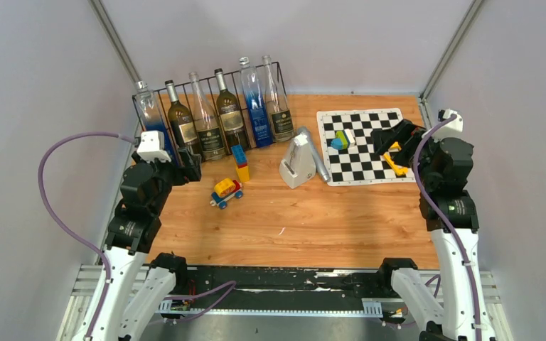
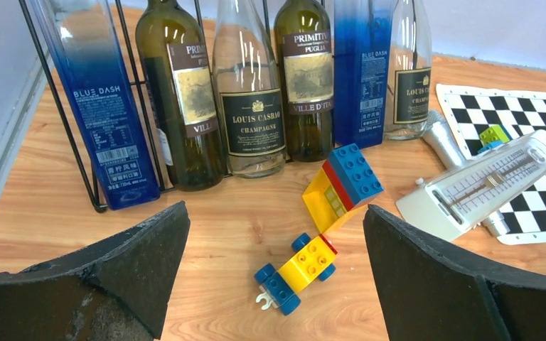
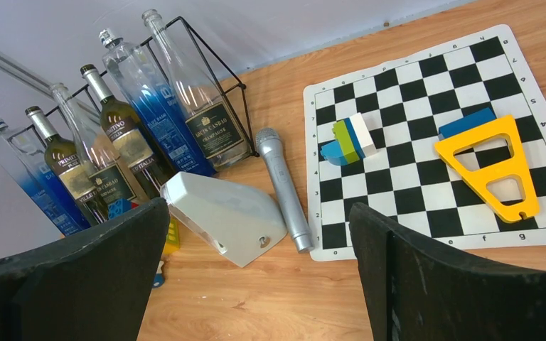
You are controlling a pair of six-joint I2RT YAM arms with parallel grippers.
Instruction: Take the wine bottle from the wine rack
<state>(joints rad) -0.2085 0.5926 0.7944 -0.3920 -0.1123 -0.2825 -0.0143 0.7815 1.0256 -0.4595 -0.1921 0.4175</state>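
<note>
The black wire wine rack (image 1: 282, 85) stands at the back left and holds several upright bottles. Among them are a dark green wine bottle (image 1: 182, 122) and a blue-tinted bottle (image 1: 257, 110). My left gripper (image 1: 189, 165) hovers just in front of the rack's left end, open and empty. In the left wrist view the rack (image 2: 78, 153) and its bottles, including the green wine bottle (image 2: 185, 106), fill the top, beyond the left gripper (image 2: 276, 231). My right gripper (image 1: 391, 136) hangs open and empty over the chessboard, far from the rack (image 3: 217, 67). Its wide-set jaws frame the right gripper (image 3: 259, 227) view.
A toy block car (image 1: 226, 191) and a stack of blocks (image 1: 240, 163) lie in front of the rack. A white metronome (image 1: 297, 163) and a silver microphone (image 1: 314, 153) sit mid-table. The chessboard mat (image 1: 362, 167) carries coloured blocks (image 1: 341, 139) and a yellow frame (image 1: 397, 162). Grey walls enclose the table.
</note>
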